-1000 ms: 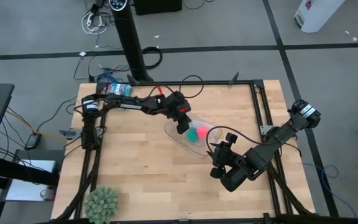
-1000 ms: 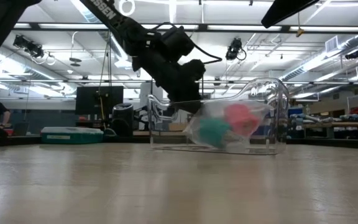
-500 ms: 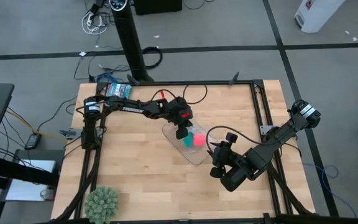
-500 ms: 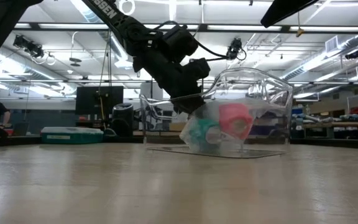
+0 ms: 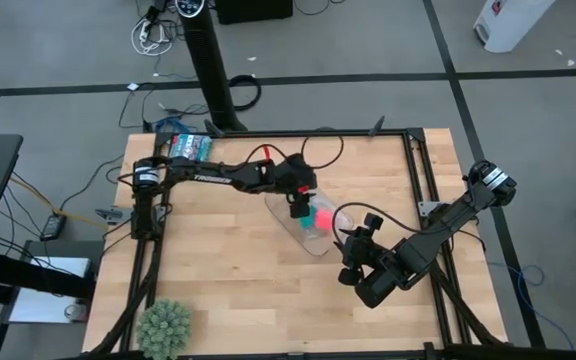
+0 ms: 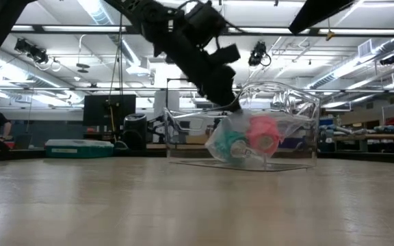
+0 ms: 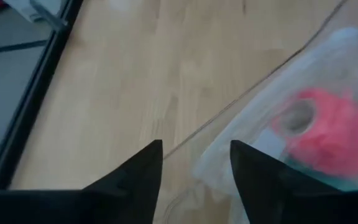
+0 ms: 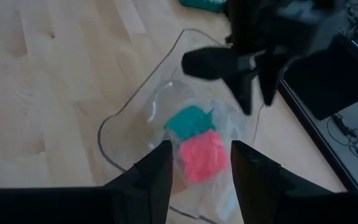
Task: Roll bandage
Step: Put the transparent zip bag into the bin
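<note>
The bandage [image 5: 321,216] is seen just beside the open, empty left gripper [image 5: 296,209], inside a clear container [image 5: 313,243] with a teal roll [image 5: 311,224].

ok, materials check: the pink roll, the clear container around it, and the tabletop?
Pink roll: looks like soft matte fabric wound on itself, edges fuzzy and no shine.
Clear container: seems thin glossy transparent plastic; highlights on its walls, and the rolls show through. Rigid or flexible is hard to say.
Tabletop: light wood planks or wood-look laminate, with visible grain and seams, low sheen.
</note>
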Robot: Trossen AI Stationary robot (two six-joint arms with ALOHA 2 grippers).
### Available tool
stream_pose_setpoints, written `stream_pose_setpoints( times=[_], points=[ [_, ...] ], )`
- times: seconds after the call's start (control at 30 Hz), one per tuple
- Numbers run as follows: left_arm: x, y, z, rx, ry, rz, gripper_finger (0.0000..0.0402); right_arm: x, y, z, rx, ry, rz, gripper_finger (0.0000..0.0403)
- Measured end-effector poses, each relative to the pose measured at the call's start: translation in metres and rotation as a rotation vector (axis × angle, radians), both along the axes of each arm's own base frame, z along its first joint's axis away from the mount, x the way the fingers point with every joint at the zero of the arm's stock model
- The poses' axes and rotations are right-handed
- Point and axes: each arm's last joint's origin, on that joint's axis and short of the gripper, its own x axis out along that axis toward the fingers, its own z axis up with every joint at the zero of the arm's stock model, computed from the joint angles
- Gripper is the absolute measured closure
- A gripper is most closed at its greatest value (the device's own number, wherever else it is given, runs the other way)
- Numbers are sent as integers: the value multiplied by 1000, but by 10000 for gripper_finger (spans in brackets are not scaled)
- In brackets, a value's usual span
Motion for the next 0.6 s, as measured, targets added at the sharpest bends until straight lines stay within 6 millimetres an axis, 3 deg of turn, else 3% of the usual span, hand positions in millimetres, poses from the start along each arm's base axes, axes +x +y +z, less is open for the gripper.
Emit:
stream_pose_setpoints(
  times=[0.3,0.43,0.6],
  points=[
    [16,-20,54,77,-24,-95,199,-7,-4,-21,7,11,-41,251],
    [20,-54,65,120,-46,-201,199,-9,-3,-20,-9,27,-25,251],
    [14,-104,64,174,17,-243,199,-23,-5,-4,7,9,5,251]
  ],
)
